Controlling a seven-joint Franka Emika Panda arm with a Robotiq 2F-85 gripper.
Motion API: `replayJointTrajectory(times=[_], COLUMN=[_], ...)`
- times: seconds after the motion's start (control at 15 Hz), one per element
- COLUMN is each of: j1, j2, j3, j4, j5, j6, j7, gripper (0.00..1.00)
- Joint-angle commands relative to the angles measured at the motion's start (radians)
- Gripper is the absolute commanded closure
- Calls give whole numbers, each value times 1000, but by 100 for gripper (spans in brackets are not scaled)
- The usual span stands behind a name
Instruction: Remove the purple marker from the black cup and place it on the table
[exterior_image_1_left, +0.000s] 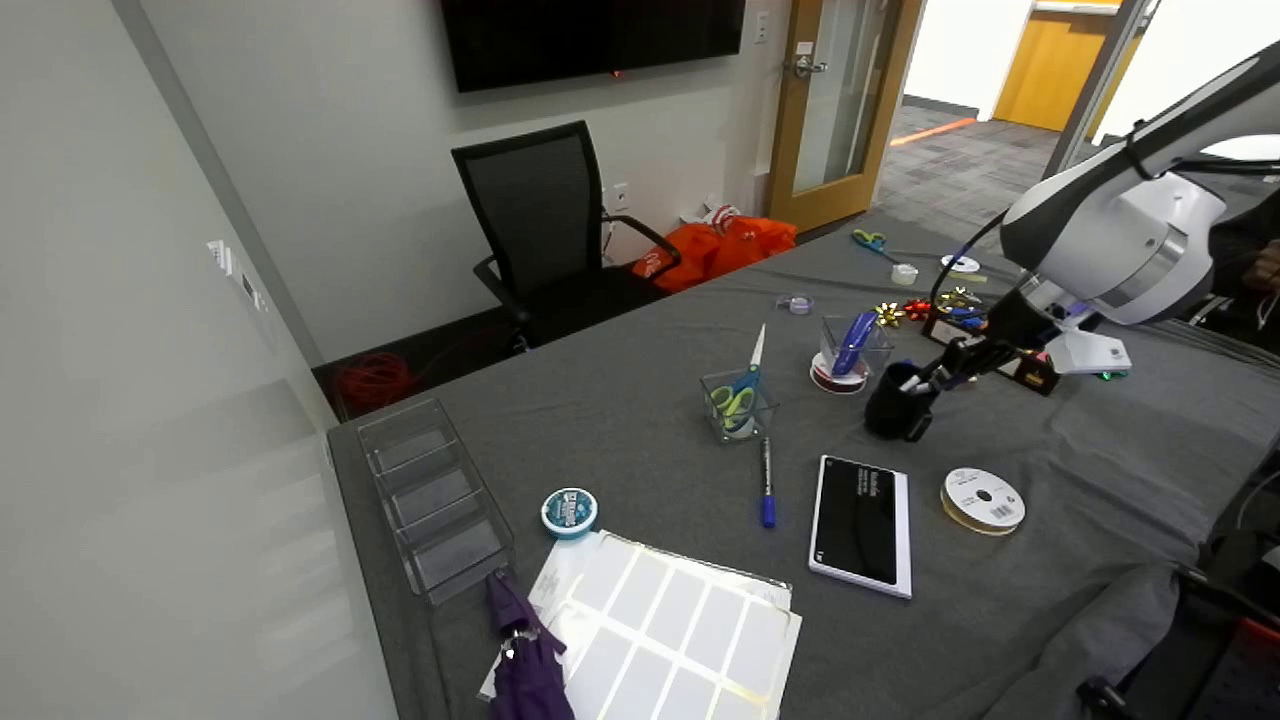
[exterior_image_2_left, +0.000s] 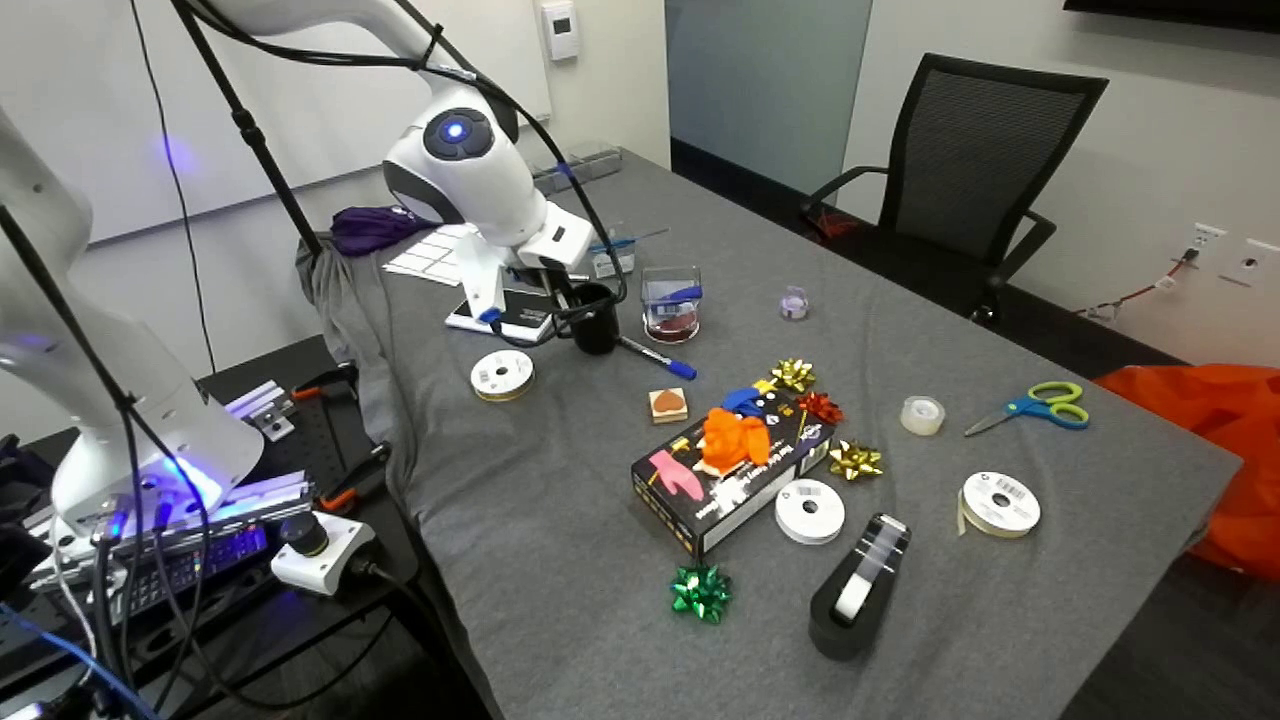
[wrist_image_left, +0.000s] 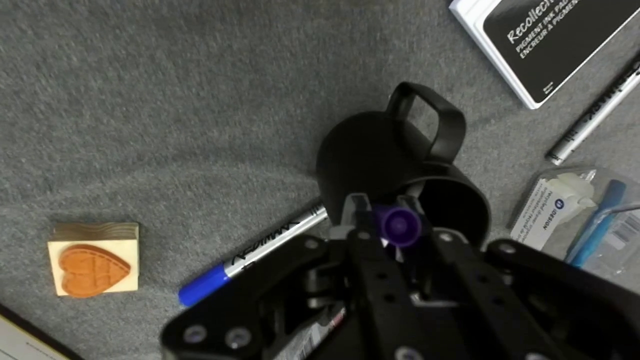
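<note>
Wrist view shows the fingers (wrist_image_left: 356, 212) of my gripper (wrist_image_left: 384, 207) almost together, with the purple marker (wrist_image_left: 401, 226) squeezed between them. Its round top pokes out toward the camera. The fingers hang right at the mouth of the black cup (wrist_image_left: 367, 150). They hide the low part of the marker, so I can't tell how deep it goes into the cup.

In both exterior views the cup stands upright on the grey table (exterior_image_1_left: 640, 450). Its handle (wrist_image_left: 452, 130) sticks out on the side of the ink pad (wrist_image_left: 565, 65), so I have less room there. A blue-capped marker (wrist_image_left: 260, 250) lies just beside the cup, and a wooden heart stamp (wrist_image_left: 95, 267) sits well apart from it. In an exterior view, a clear box (exterior_image_1_left: 882, 348) stands near the cup too.

My widest open room in the wrist view is the big stretch of table between the stamp and the ink pad. In an exterior view, the long table edge runs past the mesh chair (exterior_image_2_left: 985, 150), and the cup stands well in from it.
</note>
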Motion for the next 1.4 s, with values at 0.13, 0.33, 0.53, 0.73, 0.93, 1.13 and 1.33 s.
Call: replayJointTrajectory(times=[0.13,0.33,0.53,0.73,0.93,1.13,1.33], j1=[13,35,46,48,36,-8,1], j2=[-96,-137,-175,-220,-291,-401,-485], j3=[6,1,0,-5,-16,-67,-197], j4=[-78,-110,-132,-154,-185,-215,-203], j5=[12,-14,-28,-51,-102,-242,-357], j6=[8,15,4,-24,-82,-241,-393], j7=[21,88,135,171,204,226,207], gripper=[96,96,96,96,96,96,96])
